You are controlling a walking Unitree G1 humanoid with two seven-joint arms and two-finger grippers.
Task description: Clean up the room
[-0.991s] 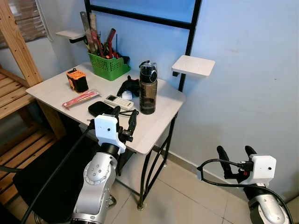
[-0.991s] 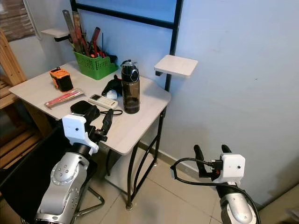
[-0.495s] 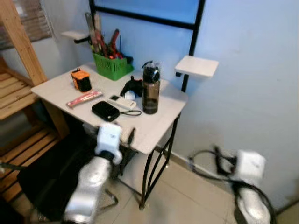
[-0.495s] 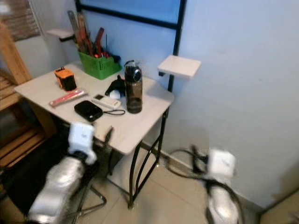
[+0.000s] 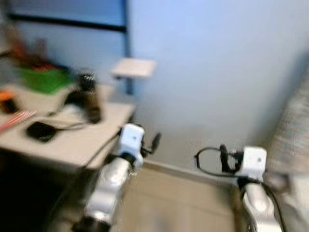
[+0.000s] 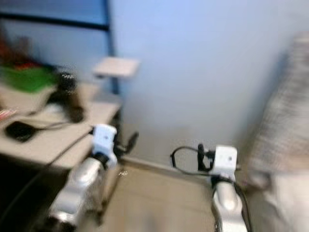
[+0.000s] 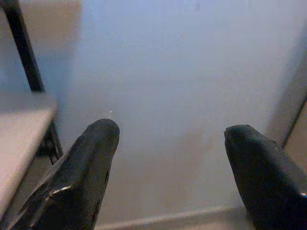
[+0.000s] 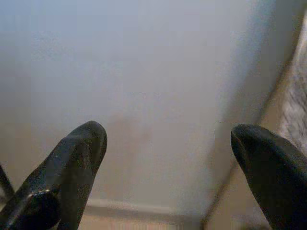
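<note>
Room's all motion blur; both the left tool (image 7: 168, 158) and right tool (image 8: 168, 158) are spread, carrying nothing. I'd keep turning right, away from the bench (image 5: 72, 140).

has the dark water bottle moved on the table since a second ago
No. The water bottle stands on the table beside the green basket and below the small wall shelf, as before; the whole picture slid left because the camera turned right.

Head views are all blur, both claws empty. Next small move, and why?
Probably keep turning right, away from the table. Left claw and right claw are open facing bare wall; the dark bottle sits off to the robot's left.
</note>
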